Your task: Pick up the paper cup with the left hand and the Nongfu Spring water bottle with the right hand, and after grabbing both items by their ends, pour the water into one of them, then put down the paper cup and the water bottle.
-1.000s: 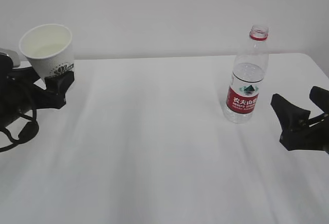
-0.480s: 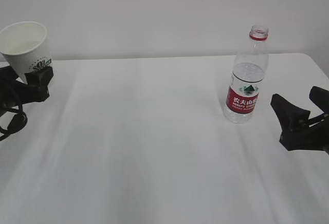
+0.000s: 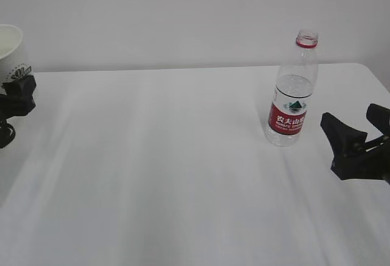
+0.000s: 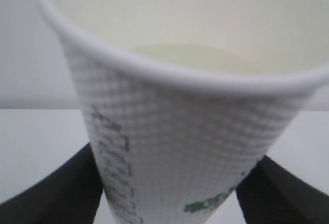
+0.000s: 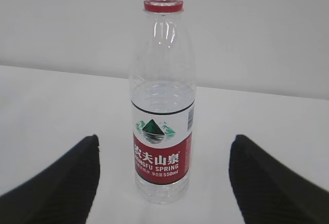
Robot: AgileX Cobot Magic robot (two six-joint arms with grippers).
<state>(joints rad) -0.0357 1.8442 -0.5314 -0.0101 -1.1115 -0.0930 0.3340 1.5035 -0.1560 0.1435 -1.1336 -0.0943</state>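
The paper cup (image 3: 10,52), white with a green logo, is cut off by the far left edge of the exterior view. My left gripper (image 3: 17,88) is shut on its lower part. In the left wrist view the paper cup (image 4: 180,126) fills the frame, with a black finger (image 4: 56,196) on each side of its base. The Nongfu Spring water bottle (image 3: 293,92) stands upright and uncapped on the table at the right. My right gripper (image 3: 361,129) is open, to the right of the bottle and apart from it. Its wrist view shows the bottle (image 5: 162,126) ahead of the spread fingers (image 5: 67,183).
A white table (image 3: 183,174) runs across the view, with a plain pale wall (image 3: 183,16) behind it. The table's right edge lies just beyond the right gripper.
My left gripper has carried the paper cup leftward, from inside the table to the view's left edge. The bottle and the right gripper have not moved.
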